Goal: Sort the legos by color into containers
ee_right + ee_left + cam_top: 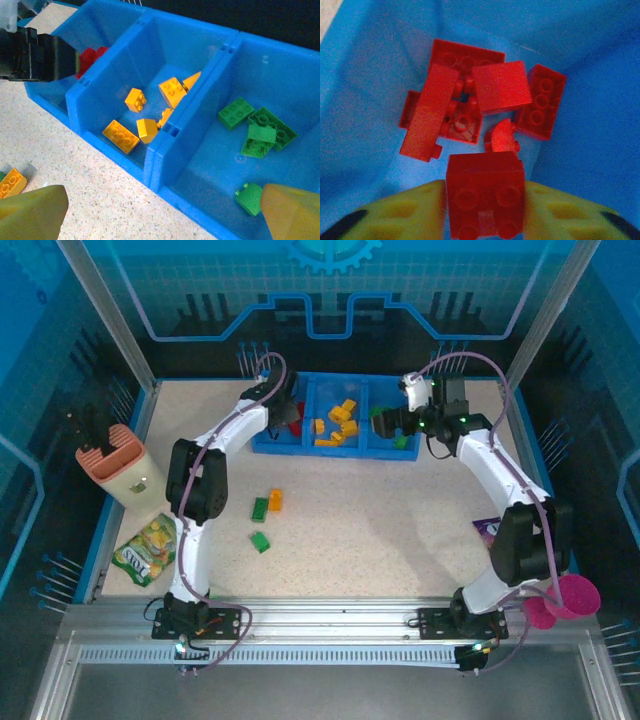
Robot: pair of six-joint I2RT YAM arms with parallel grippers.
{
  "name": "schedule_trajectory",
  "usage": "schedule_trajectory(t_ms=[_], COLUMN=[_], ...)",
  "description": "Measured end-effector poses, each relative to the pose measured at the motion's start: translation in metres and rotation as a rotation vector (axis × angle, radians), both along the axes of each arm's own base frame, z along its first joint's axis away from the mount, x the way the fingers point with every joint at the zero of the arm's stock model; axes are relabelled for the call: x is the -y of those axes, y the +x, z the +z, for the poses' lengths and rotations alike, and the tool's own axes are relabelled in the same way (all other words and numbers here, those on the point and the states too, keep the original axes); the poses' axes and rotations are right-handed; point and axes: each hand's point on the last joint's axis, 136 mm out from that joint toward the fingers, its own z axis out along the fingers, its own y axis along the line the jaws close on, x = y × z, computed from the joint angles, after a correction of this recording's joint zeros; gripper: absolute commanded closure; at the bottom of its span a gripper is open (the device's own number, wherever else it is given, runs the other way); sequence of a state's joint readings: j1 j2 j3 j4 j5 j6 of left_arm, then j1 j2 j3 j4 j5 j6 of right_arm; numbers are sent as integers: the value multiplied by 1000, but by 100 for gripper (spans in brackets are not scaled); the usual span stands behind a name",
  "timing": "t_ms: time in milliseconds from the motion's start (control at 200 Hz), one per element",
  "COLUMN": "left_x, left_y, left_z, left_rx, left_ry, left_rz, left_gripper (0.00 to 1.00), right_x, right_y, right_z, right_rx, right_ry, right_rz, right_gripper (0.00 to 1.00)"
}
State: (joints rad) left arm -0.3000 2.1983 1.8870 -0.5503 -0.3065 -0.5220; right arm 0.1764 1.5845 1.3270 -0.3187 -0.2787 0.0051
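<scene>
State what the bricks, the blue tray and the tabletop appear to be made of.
Bricks: hard moulded plastic, glossy, judging by the crisp studs and soft highlights.
Blue tray: likely moulded plastic, smooth and semi-gloss, with thin one-piece walls showing a sheen.
Tabletop: speckled beige with a matte finish. It could be laminate or a stone-look composite; the look leaves it open.

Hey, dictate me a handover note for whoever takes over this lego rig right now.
Left gripper: opening around a red brick above the red pile at the tray's left end.
Right gripper: open, empty, over the green compartment's near edge.
Done: yellow-orange bricks in the middle, green bricks on the right.
Left: release the red brick; then two loose green bricks and one orange brick on the table.
</scene>
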Motion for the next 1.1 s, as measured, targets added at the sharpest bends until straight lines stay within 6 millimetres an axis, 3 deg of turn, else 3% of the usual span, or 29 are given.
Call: schedule_trajectory(t_ms=[190,490,570,710,801,916,1011,1096], left_x=[2,-5,-10,-20,-32,-48,-63,-74], left_y=[3,9,6,-13,-41,-76,-101,-126], left_z=[11,39,65,148,212,270,286,270], left_rx=[10,46,84,228,349,464,503,496], left_ry=[-9,-54,-58,-25,14,60,108,135], left_rz=[-5,-22,-40,-98,-115,-131,-134,-133], left_gripper=[42,40,38,33,31,29,21,12], right_x=[-29,-89,-111,-151,-176,-197,-208,-222], right_y=[-14,-55,-71,-98,-113,-127,-131,-127], right_z=[0,6,0,-24,-49,-85,-109,-120], right_rx=[18,13,-18,-138,-235,-355,-421,-453], right_ry=[-18,-23,-9,25,37,38,34,43], right_rz=[39,130,160,175,157,72,-8,-73], right_gripper=[1,3,4,5,5,5,5,5])
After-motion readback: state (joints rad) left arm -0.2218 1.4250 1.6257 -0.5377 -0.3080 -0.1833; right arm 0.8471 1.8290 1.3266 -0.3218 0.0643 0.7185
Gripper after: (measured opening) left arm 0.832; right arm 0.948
